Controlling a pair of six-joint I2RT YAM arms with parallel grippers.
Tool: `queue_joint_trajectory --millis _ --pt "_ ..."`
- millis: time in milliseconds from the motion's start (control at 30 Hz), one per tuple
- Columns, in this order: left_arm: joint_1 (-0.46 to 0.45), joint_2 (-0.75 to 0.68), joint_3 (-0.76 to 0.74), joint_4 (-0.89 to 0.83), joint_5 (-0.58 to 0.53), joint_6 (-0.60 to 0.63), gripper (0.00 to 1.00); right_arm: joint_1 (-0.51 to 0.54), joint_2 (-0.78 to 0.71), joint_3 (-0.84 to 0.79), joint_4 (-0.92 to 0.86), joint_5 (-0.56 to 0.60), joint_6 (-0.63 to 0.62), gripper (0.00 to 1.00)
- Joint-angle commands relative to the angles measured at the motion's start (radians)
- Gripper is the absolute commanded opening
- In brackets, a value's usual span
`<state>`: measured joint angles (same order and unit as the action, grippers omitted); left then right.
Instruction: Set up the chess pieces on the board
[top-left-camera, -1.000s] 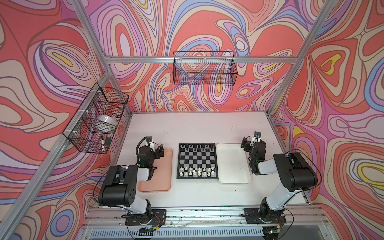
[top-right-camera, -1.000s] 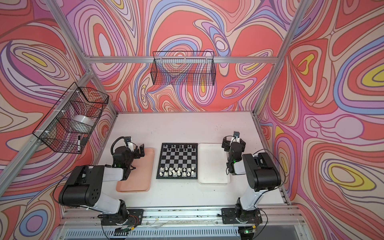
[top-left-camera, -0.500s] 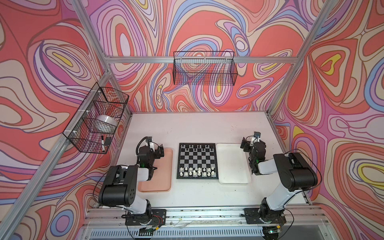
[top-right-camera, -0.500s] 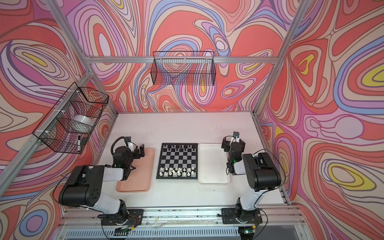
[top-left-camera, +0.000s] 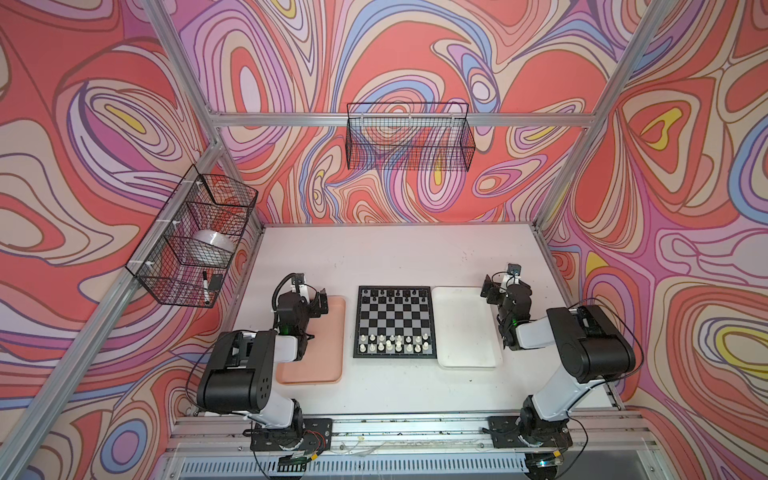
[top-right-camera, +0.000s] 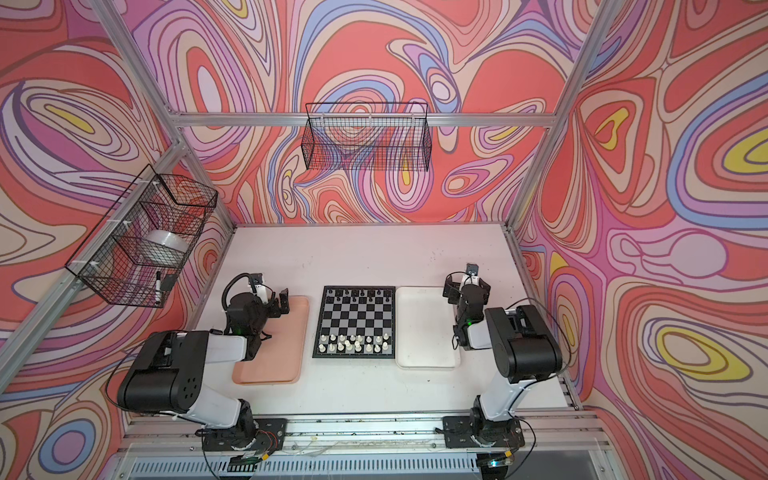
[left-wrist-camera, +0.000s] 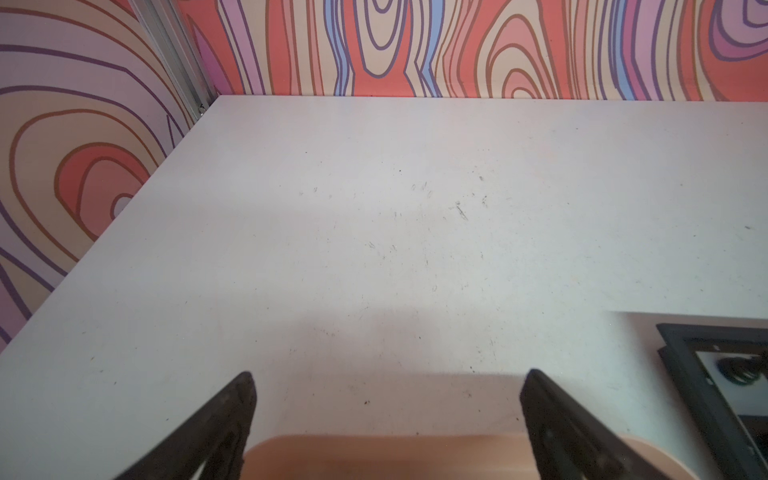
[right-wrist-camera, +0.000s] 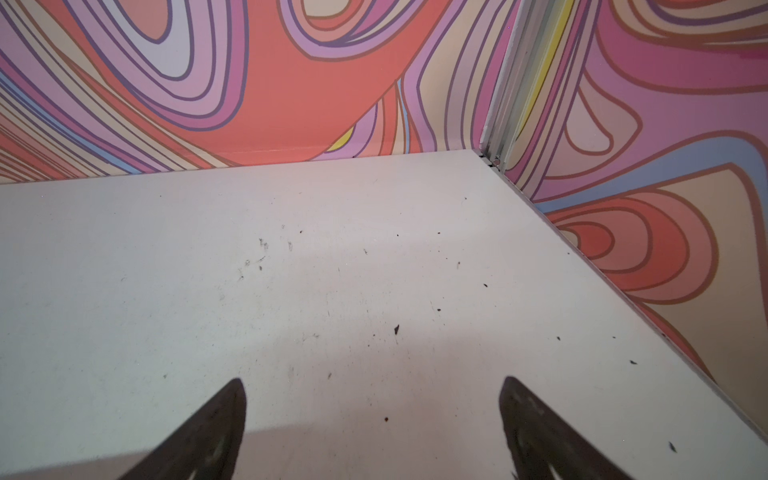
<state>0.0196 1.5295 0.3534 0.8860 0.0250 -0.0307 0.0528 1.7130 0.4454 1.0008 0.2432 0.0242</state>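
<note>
The board (top-left-camera: 394, 321) (top-right-camera: 354, 321) lies flat at the table's middle, in both top views. Black chess pieces (top-left-camera: 393, 295) line its far edge. White chess pieces (top-left-camera: 393, 344) (top-right-camera: 354, 344) fill its two near rows, some set unevenly. My left gripper (top-left-camera: 321, 302) (top-right-camera: 284, 301) hangs open and empty over the far end of the pink tray (top-left-camera: 329, 359), left of the board. My right gripper (top-left-camera: 488, 291) (top-right-camera: 451, 291) is open and empty at the far right corner of the white tray (top-left-camera: 465, 332). In the left wrist view the gripper (left-wrist-camera: 388, 380) frames bare table, with a board corner (left-wrist-camera: 702, 374) beside it. The right wrist view's gripper (right-wrist-camera: 372, 386) also holds nothing.
A wire basket (top-left-camera: 409, 141) hangs on the back wall. Another wire basket (top-left-camera: 195, 237) on the left wall holds a white bowl and a marker. Patterned walls and aluminium posts close in the table on three sides.
</note>
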Motion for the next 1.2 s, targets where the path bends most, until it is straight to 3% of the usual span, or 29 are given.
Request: queue_joint_trajectory --millis 0,200,333,367,500,533,600,700,1167 --pt "0.003 0.009 0.022 -0.003 0.014 -0.002 1.00 -0.004 0.003 0.007 -0.004 -0.006 0.009 0.98" --pt "0.003 0.003 0.013 0.002 0.065 0.015 1.00 -0.005 0.003 0.006 -0.004 -0.005 0.009 0.98" --pt "0.004 0.014 -0.219 0.454 0.120 0.035 1.00 -0.004 0.004 0.006 -0.004 -0.006 0.008 0.98" --pt "0.003 0.029 -0.225 0.472 0.142 0.042 1.00 -0.004 0.004 0.006 -0.004 -0.007 0.008 0.98" --pt "0.003 0.000 0.012 -0.004 -0.024 -0.015 1.00 -0.004 0.004 0.007 -0.005 -0.006 0.007 0.98" --pt "0.005 -0.008 0.040 -0.067 -0.017 -0.015 1.00 -0.005 0.004 0.007 -0.005 -0.006 0.009 0.98" --pt "0.003 0.016 0.009 0.034 0.042 0.012 1.00 -0.005 0.004 0.007 -0.004 -0.007 0.008 0.98" --pt "0.005 -0.003 0.020 -0.019 -0.008 -0.012 1.00 -0.005 0.003 0.007 -0.004 -0.006 0.009 0.98" --pt "0.003 0.007 0.023 -0.011 0.042 0.008 1.00 -0.004 0.004 0.006 -0.003 -0.006 0.009 0.99"
